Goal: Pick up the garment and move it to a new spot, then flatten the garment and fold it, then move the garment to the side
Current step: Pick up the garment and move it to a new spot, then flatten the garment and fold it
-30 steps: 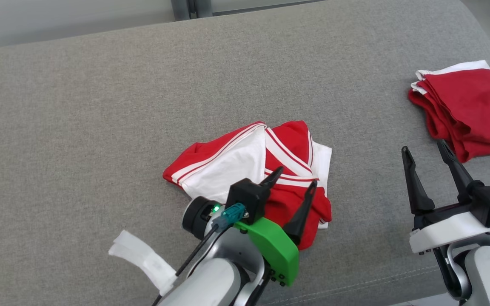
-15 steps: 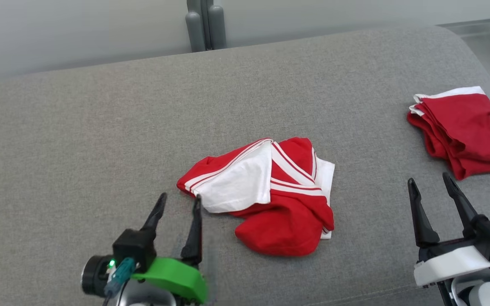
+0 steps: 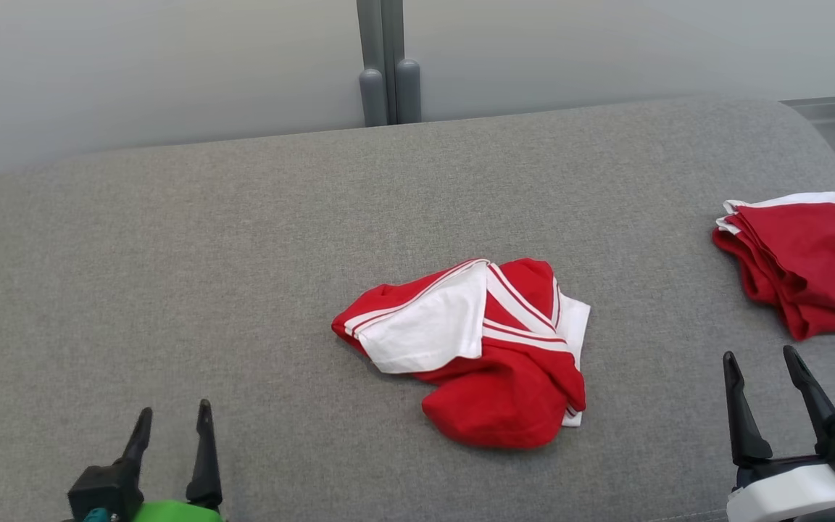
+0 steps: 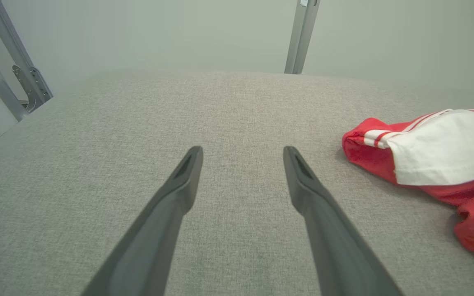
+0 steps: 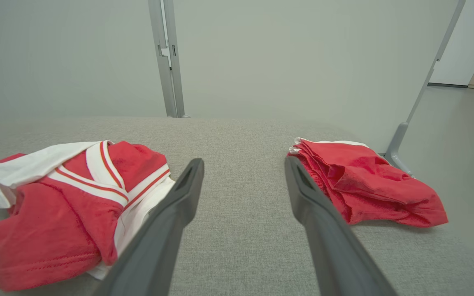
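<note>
Head view: the red and white garment (image 3: pixel 475 348) lies bunched up on the grey cushion (image 3: pixel 171 254). The left gripper (image 3: pixel 174 409) is left of it, the right gripper (image 3: pixel 759 355) right of it, both spread wide, holding nothing. A folded red pile (image 3: pixel 802 261) lies further right. Left wrist view: garment right of the fingers (image 4: pixel 179 197). Right wrist view: garment left, pile right.

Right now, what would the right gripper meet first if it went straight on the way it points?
Likely the pale panel behind the gray cushion: the right gripper points just left of the folded red garment, which one finger may brush; depth unclear.
</note>
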`<state>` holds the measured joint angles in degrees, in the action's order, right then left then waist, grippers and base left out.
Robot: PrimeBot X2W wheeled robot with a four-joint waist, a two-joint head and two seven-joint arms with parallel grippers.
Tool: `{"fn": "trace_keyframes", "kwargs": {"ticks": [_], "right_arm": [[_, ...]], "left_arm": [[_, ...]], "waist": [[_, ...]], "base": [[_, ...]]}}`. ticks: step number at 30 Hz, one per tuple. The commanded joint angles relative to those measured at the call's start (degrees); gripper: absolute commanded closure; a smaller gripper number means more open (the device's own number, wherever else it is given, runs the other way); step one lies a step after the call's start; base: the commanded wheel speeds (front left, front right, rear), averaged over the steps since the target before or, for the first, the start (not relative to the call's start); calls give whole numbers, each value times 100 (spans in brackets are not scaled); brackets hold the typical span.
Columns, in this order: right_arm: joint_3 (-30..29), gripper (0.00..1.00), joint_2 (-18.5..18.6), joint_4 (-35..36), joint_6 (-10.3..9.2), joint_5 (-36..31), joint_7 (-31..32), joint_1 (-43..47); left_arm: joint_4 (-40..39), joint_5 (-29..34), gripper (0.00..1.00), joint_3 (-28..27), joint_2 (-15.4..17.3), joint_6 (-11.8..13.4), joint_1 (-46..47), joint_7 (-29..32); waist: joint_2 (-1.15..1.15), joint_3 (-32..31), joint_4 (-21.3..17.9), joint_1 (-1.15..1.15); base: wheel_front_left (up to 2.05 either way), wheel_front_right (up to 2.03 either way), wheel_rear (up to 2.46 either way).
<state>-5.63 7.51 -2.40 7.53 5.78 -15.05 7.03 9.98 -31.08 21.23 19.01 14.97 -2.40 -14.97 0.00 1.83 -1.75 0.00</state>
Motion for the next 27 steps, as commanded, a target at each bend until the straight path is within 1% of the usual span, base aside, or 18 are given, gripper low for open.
{"fn": "trace_keyframes", "kwargs": {"ticks": [1, 3, 7, 12, 20, 23, 27], "right_arm": [[-34, 0, -11, 1, -9, -64, -16, 67], [-119, 0, -15, -25, -9, -79, -17, 32], [-246, 0, 9, -144, -9, -126, -17, 23], [-328, 0, 14, -234, -9, -137, -17, 73], [-379, 0, 50, -312, -9, -144, -17, -11], [-368, 0, 62, -350, -9, -151, -17, -19], [-351, 0, 52, -371, -9, -153, -17, -36]], "left_arm": [[-1, 105, 0, -122, -4, -78, -126, -25], [25, 238, 0, -440, -96, -331, -280, -21], [52, 572, 0, -955, -289, -755, -477, -23], [123, 919, 0, -1422, -514, -1260, -606, -23], [151, 1444, 0, -1904, -901, -1743, -607, -24], [206, 1600, 0, -2033, -1021, -1863, -596, -25], [248, 1784, 0, -2159, -1137, -1953, -588, -24]], "waist": [[0, 5, 4, 0], [0, 13, 6, 0], [0, -5, 49, 0], [0, -54, 92, 0], [0, -32, 121, 0], [0, -43, 121, 0], [0, -48, 110, 0]], "base": [[0, 0, 0], [0, 0, 0], [0, 0, 0], [0, 0, 0], [0, 0, 0], [0, 0, 0], [0, 0, 0]]}}
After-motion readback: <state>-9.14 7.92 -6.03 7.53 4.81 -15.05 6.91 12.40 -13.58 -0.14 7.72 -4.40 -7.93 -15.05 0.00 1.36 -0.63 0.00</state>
